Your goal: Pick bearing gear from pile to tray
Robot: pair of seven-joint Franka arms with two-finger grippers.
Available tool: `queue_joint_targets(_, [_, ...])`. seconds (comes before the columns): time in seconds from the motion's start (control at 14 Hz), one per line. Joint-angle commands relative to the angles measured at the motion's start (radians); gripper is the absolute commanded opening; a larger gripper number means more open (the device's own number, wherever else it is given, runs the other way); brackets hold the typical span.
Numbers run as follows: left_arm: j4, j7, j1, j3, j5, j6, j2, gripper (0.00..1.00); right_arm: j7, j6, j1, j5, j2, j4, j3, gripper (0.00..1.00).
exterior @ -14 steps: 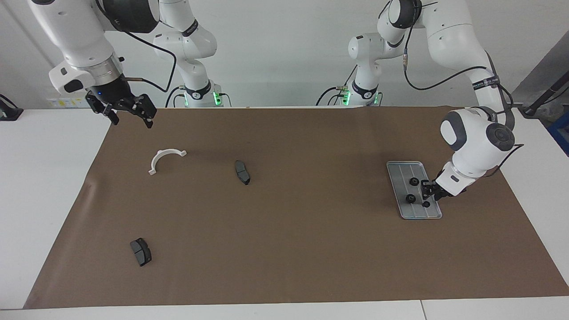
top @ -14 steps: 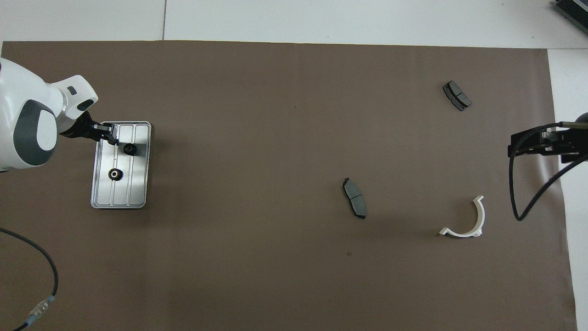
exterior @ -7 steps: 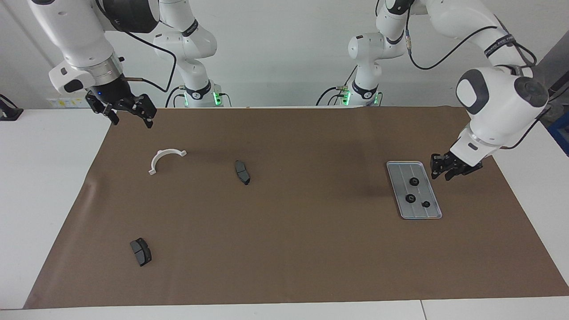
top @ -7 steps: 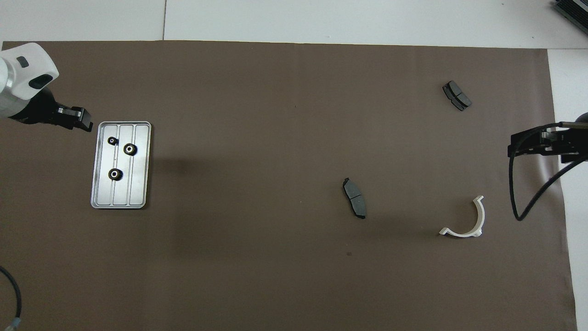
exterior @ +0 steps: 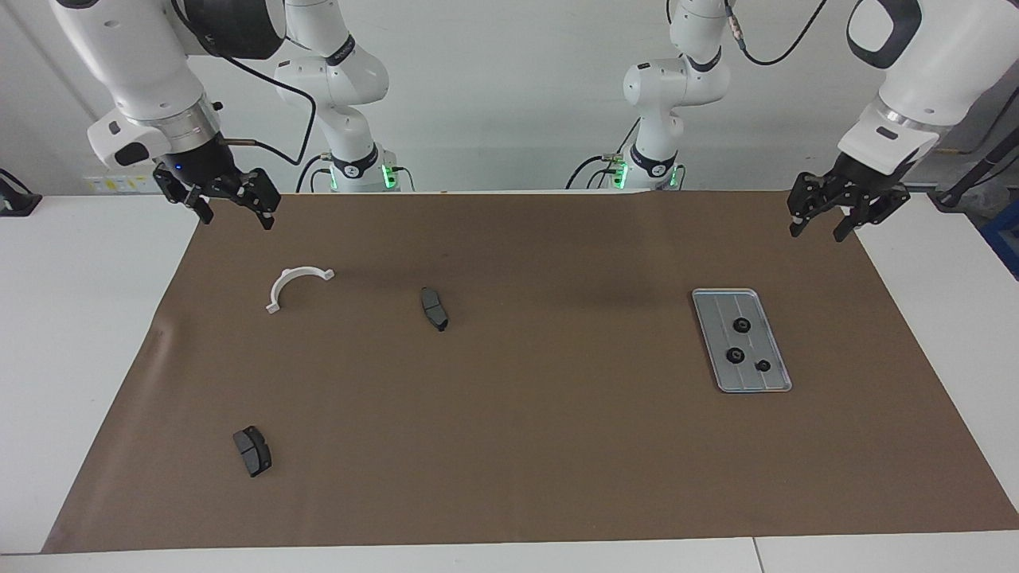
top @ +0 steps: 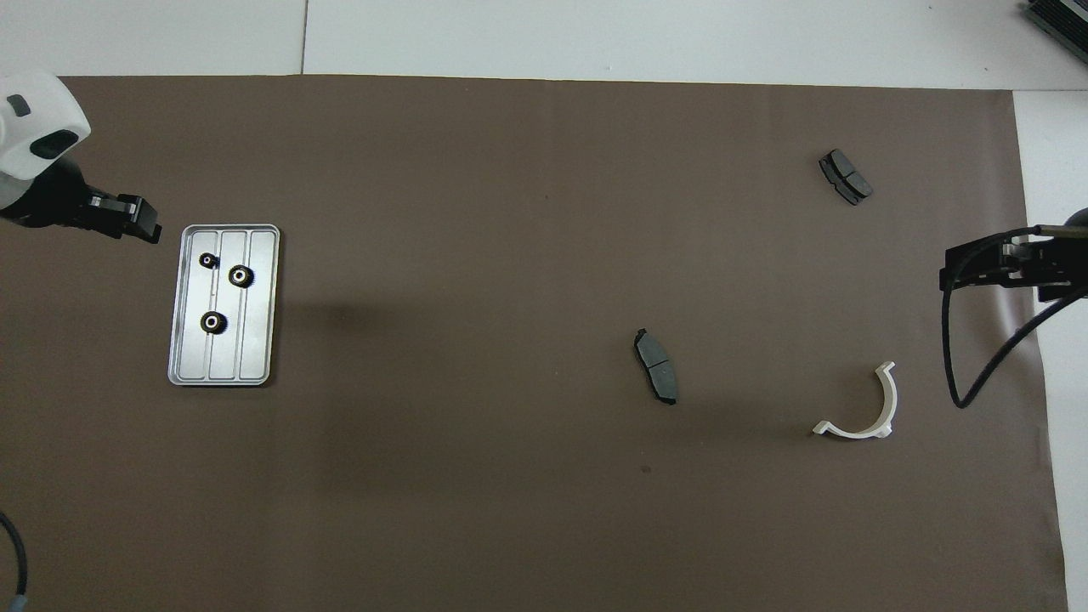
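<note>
The silver tray (exterior: 720, 306) (top: 255, 331) lies on the brown mat toward the left arm's end. Three small black bearing gears rest in it: one (exterior: 741, 324) (top: 212, 321), a second (exterior: 735, 355) (top: 241, 275), and a smaller third (exterior: 763, 365) (top: 208, 260). My left gripper (exterior: 817, 232) (top: 146, 228) hangs open and empty, high over the mat's edge beside the tray. What shows of the pile is two dark brake pads (exterior: 434, 309) (exterior: 252, 450) and a white bracket (exterior: 285, 280). My right gripper (exterior: 237, 221) (top: 952, 274) waits open above the mat's edge at its own end.
In the overhead view the brake pads (top: 656, 378) (top: 845, 177) and the bracket (top: 890, 399) are spread over the right arm's half of the mat. White table borders the brown mat (exterior: 557, 446) on three sides.
My left gripper has opened, leaving the third gear in the tray, then risen and drawn back from the tray toward the mat's edge. The right arm has not moved.
</note>
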Motion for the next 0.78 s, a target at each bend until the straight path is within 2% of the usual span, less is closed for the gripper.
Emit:
queue_joint_targets(0.0, [-0.027, 0.002, -0.004, 0.007, -0.003, 0.007, -0.016, 1.00, -0.006, 0.000, 0.000, 0.017, -0.021, -0.021, -0.002, 1.00])
queue_joint_targets(0.71, [-0.190, -0.003, 0.000, 0.007, 0.049, 0.104, -0.080, 1.00, -0.006, 0.000, 0.000, 0.017, -0.021, -0.021, -0.002, 1.00])
